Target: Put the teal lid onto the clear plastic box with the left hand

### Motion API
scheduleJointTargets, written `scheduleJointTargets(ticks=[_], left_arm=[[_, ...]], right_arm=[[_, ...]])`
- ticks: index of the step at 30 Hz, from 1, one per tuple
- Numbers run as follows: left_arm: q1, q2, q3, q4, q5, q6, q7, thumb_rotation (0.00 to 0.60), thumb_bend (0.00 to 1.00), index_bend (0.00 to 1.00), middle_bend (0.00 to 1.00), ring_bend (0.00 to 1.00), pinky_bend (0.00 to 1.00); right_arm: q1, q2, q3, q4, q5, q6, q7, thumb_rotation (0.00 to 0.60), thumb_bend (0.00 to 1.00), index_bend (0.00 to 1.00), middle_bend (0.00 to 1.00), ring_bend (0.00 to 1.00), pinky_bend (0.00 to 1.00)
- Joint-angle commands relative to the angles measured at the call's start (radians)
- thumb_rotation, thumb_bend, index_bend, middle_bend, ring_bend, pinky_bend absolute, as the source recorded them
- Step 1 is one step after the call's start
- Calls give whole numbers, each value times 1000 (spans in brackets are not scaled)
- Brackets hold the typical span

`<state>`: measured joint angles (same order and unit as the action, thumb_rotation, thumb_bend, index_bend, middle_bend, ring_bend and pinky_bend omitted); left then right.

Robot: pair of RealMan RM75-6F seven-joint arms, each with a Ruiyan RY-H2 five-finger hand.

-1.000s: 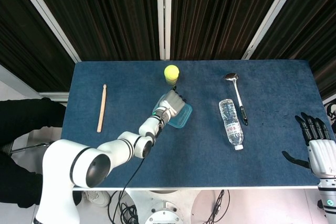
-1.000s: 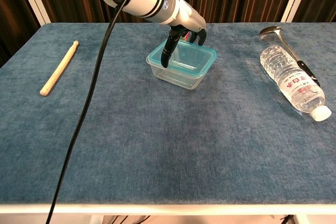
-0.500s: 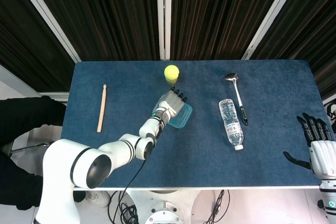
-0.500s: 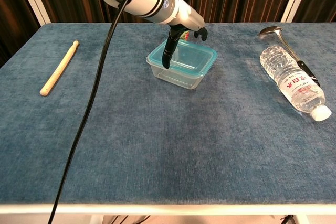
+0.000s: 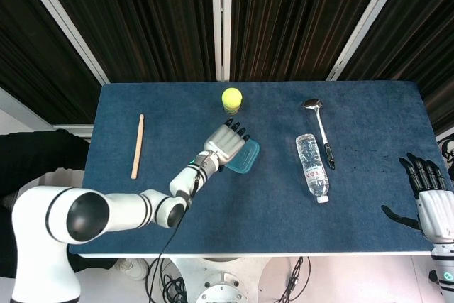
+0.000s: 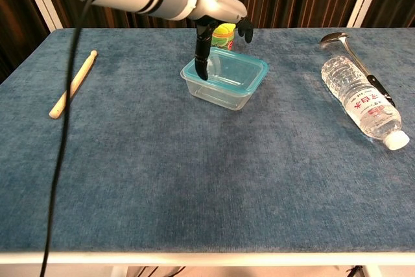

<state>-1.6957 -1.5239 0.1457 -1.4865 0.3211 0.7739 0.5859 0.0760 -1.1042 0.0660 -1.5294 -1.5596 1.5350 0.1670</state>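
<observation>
Near the table's middle, the teal rectangular lid (image 6: 227, 69) sits on the clear plastic box (image 6: 224, 91); the robot's left hand (image 5: 225, 145) hovers over its left edge, fingers spread, holding nothing, while the right hand (image 5: 430, 200) hangs open off the blue table (image 6: 194, 180), beyond the clear plastic water bottle (image 5: 312, 167)

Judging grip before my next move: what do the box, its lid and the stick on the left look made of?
The box looks like clear glossy plastic; the cloth shows through its walls. The teal lid seems translucent plastic, likely the same. The stick looks like pale, matt, unfinished wood, though grain is too small to confirm.
</observation>
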Motion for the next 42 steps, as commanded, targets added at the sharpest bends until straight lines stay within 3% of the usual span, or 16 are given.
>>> scheduleJointTargets(ticks=[1, 14, 42], left_arm=[[85, 6, -9, -55, 104, 61, -18, 600, 0, 151, 83, 0, 46], [141, -85, -61, 59, 81, 8, 44, 600, 0, 148, 82, 0, 45], [140, -131, -132, 90, -12, -5, 185, 600, 0, 136, 82, 0, 47]], right_arm=[[1, -1, 0, -2, -2, 0, -3, 600, 70, 0, 0, 0, 0], [-8, 3, -3, -11, 0, 8, -7, 600, 70, 0, 0, 0, 0], [-19, 5, -6, -8, -1, 19, -5, 600, 70, 0, 0, 0, 0]])
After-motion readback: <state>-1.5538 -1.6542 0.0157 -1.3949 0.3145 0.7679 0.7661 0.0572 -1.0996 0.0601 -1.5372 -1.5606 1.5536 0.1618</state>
